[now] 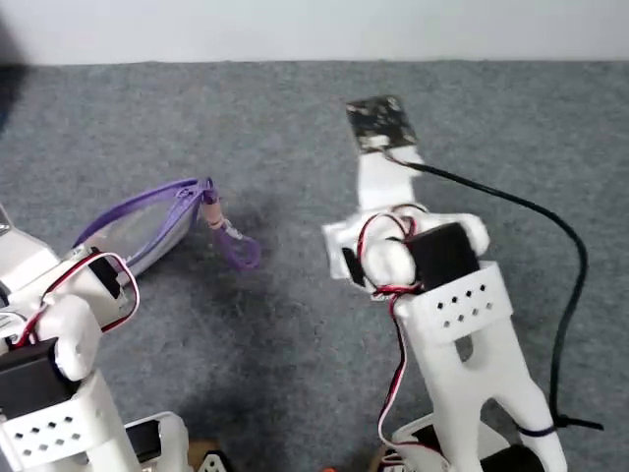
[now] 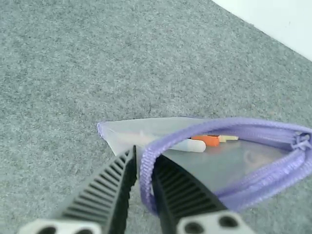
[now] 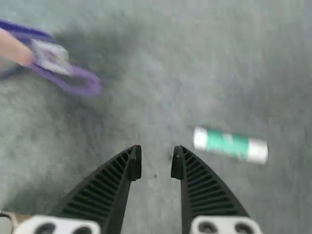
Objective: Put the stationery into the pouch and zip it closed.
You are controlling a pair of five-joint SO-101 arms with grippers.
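Grey felt covered the tabletop (image 1: 295, 344). The left claw (image 2: 144, 160) was clamped on the purple zipper edge of the clear pouch (image 2: 229, 163), which lay open with an orange pen (image 2: 210, 140) inside. The right claw (image 3: 155, 163) hung slightly apart over the felt, near a green-and-white tube (image 3: 230, 144).
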